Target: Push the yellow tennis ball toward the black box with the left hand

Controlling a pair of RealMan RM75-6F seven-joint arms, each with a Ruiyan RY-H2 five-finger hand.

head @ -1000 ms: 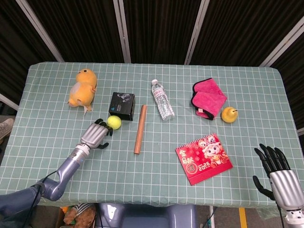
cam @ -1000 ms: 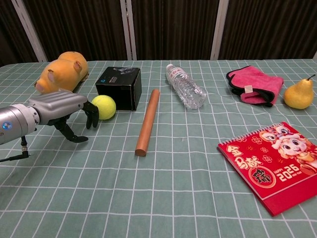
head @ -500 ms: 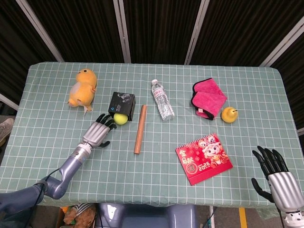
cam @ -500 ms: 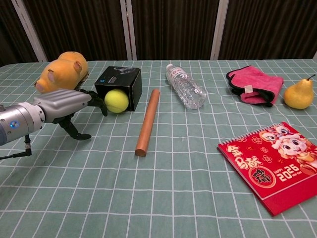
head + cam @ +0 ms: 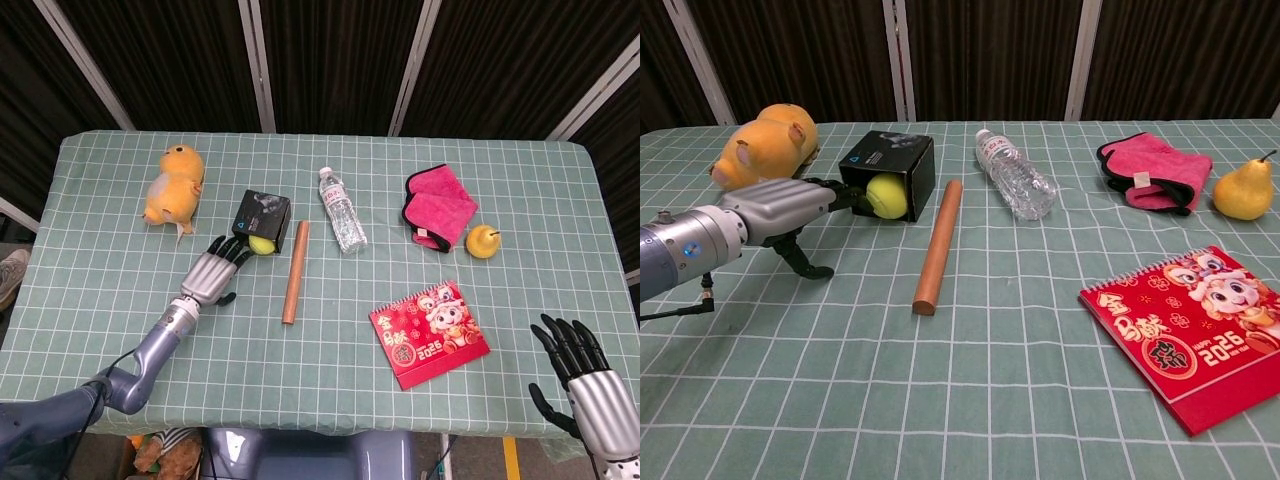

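Note:
The yellow tennis ball [image 5: 262, 244] [image 5: 887, 195] lies in the open front of the black box [image 5: 263, 213] [image 5: 886, 157]. The box sits slightly turned on the cloth. My left hand [image 5: 213, 272] [image 5: 790, 207] reaches in from the left with its fingers stretched out, and the fingertips [image 5: 858, 196] touch the ball's left side. It holds nothing. My right hand [image 5: 580, 370] is at the lower right corner of the head view, fingers spread and empty, off the table's front edge.
A wooden rod [image 5: 293, 272] [image 5: 938, 245] lies just right of the ball. An orange plush toy [image 5: 173, 186] [image 5: 762, 143] sits left of the box. Further right are a water bottle [image 5: 342, 210], a pink cloth [image 5: 437, 203], a pear [image 5: 483, 241] and a red calendar [image 5: 428, 332].
My left hand has moved forward and right, rolling the ball into the black box. The box has shifted and turned a little. My right hand has moved slightly.

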